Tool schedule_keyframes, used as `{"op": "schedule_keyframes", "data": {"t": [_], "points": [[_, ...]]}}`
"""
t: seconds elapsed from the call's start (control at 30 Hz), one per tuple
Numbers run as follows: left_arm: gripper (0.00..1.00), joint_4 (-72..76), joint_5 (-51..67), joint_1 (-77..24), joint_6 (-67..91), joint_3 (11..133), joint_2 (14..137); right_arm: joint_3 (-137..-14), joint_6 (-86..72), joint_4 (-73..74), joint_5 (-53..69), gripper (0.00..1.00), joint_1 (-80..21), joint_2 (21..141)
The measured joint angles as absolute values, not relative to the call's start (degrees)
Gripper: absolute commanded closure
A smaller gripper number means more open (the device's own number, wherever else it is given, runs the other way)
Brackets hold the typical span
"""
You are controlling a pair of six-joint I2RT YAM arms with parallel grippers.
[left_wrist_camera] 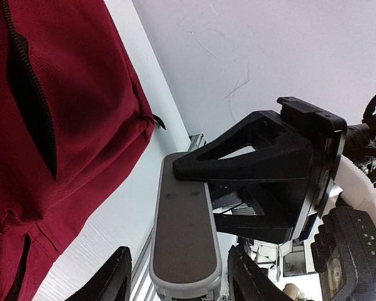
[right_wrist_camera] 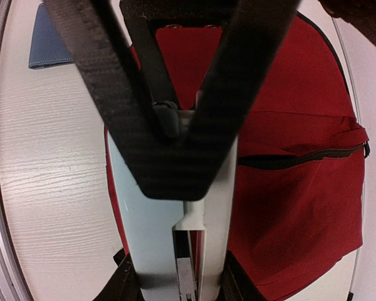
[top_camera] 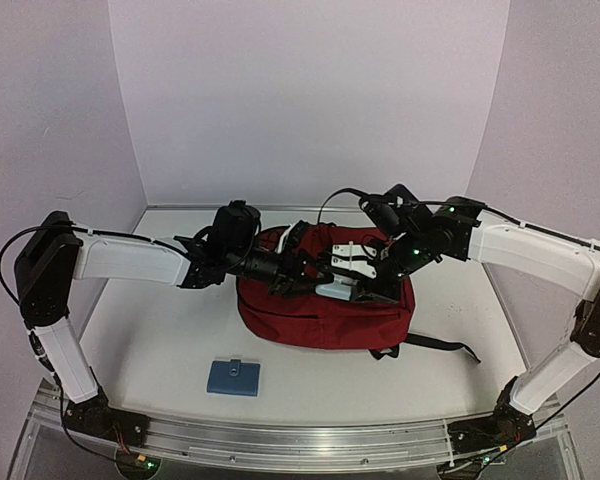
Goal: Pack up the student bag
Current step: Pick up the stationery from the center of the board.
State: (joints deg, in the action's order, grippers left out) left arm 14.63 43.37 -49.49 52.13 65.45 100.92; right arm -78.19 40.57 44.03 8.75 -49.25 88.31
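Observation:
The dark red student bag [top_camera: 310, 318] lies flat in the middle of the table, its black zipper slit partly open [right_wrist_camera: 301, 157]. It also shows in the left wrist view [left_wrist_camera: 69, 125]. My right gripper [top_camera: 358, 278] is shut on a white and light-blue stapler [top_camera: 342, 268] and holds it above the bag. In the right wrist view my right gripper [right_wrist_camera: 178, 285] clamps the stapler [right_wrist_camera: 144, 226] top to base. My left gripper [left_wrist_camera: 182, 282] is open, one finger on each side of the stapler's grey underside [left_wrist_camera: 185, 226], with small gaps. In the top view it [top_camera: 302, 268] meets the right one over the bag.
A small blue wallet [top_camera: 233, 377] lies on the table in front of the bag, also in the right wrist view [right_wrist_camera: 50, 44]. A black strap [top_camera: 435, 345] trails from the bag's right side. Walls close in the back and both sides.

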Motion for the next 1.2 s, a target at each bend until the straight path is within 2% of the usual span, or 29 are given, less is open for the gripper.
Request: {"op": "schedule_keyframes", "data": {"t": [0.23, 0.4, 0.6, 0.73, 0.87, 1.2], "points": [[0.61, 17.67, 44.56, -49.58, 54.08, 65.44, 101.04, -78.65, 40.88, 44.01, 7.83, 0.63, -50.28, 88.34], [0.76, 19.14, 44.63, -49.51, 55.73, 65.13, 101.45, -79.72, 40.99, 44.10, 6.17, 0.58, -50.79, 88.67], [0.95, 21.37, 44.21, -49.20, 57.14, 63.76, 101.47, -80.97, 39.91, 44.22, 5.12, 0.22, -51.13, 89.60], [0.99, 23.60, 44.03, -48.46, 57.95, 61.21, 101.12, -83.68, 36.42, 44.00, 4.32, 0.05, -51.20, 91.13], [1.00, 24.15, 43.69, -45.76, 58.65, 57.78, 99.25, -88.48, 31.16, 43.38, 4.08, 0.04, -50.52, 93.23], [1.00, 22.08, 38.39, -36.28, 58.34, 52.88, 87.98, -103.89, 10.77, 40.34, 9.89, 0.15, -37.11, 101.86]]}}
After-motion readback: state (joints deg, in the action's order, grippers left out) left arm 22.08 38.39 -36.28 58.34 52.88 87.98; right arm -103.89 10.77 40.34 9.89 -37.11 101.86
